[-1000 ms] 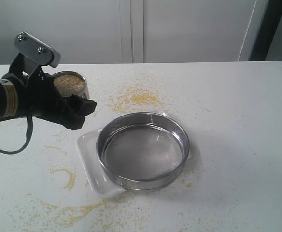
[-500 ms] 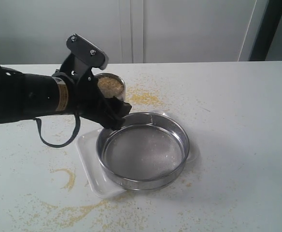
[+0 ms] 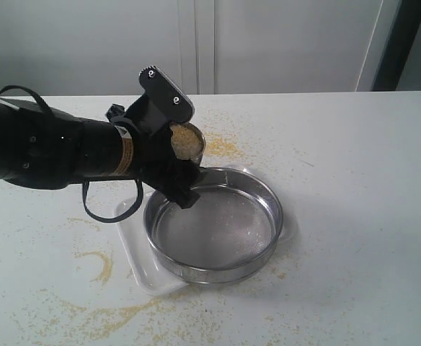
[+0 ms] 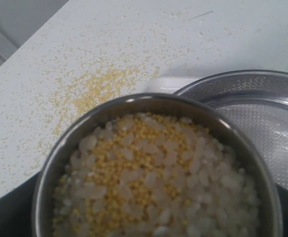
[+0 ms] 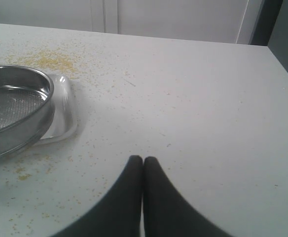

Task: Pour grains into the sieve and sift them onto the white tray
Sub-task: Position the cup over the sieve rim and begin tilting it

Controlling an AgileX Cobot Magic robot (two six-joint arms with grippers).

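**Background: white table, panelled wall**

Matte white flat tabletop (image 3: 355, 166) fills most of the exterior view. Its far edge runs straight across, right under the wall. Behind it are smooth pale grey-white wall panels (image 3: 290, 43), split by a narrow vertical strip (image 3: 196, 43). A dark, slightly leaning post (image 3: 399, 43) stands past the far right corner. Light is soft and even, shadows faint.
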